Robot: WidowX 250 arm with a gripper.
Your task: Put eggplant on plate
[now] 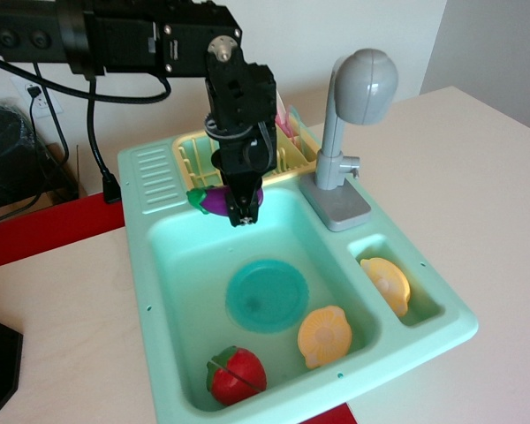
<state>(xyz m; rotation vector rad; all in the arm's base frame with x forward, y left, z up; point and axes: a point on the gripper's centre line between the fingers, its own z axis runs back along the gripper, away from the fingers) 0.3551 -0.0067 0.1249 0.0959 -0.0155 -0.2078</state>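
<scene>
- the gripper (245, 208) is clamped on the eggplant (214, 200), holding it up in the air
- eggplant pokes out the pincer's left side, green cap pointing left
- it hangs over the back part of the sink basin (181, 256), toward the worktop's far edge
- plate (267, 297) sits in the basin below, nearer the front edge, well apart from the eggplant

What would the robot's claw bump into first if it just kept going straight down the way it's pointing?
Probably the sink floor, near the back edge of the teal plate. The gripper points down, holding the eggplant over the basin. Depth is hard to judge from one view, so it might just catch the plate's rim.
</scene>
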